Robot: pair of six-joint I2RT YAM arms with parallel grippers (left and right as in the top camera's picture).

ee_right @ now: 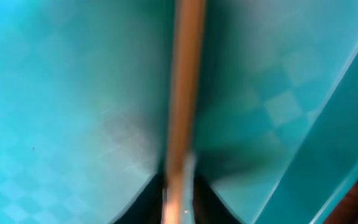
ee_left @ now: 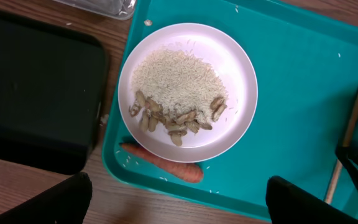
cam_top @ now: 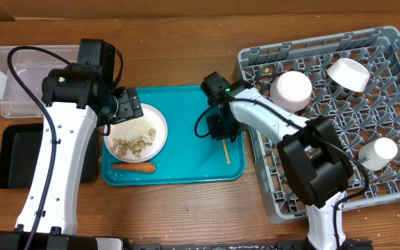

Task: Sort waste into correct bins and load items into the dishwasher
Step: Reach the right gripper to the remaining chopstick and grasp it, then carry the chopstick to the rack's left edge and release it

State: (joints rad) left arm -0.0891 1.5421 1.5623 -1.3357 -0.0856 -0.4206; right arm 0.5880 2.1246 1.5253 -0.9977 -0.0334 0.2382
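A white round plate (ee_left: pixel 187 92) with beige food scraps (ee_left: pixel 173 84) lies on the left of the teal tray (ee_left: pixel 291 74). An orange carrot (ee_left: pixel 163 165) lies just below it. My left gripper (ee_left: pixel 179 208) hangs open above the plate, with nothing between its fingers. The wooden chopsticks (ee_right: pixel 182 93) lie on the right part of the tray, and my right gripper (ee_right: pixel 178 193) is down on the tray, shut on them near their middle. In the grey dishwasher rack (cam_top: pixel 394 104) sit two white bowls (cam_top: pixel 291 90) and a small cup (cam_top: pixel 379 153).
A clear plastic tub (cam_top: pixel 5 76) stands at the far left, with a shallow black tray (cam_top: pixel 16 156) in front of it. The grey rack's wall (cam_top: pixel 252 139) runs close beside the teal tray's right edge.
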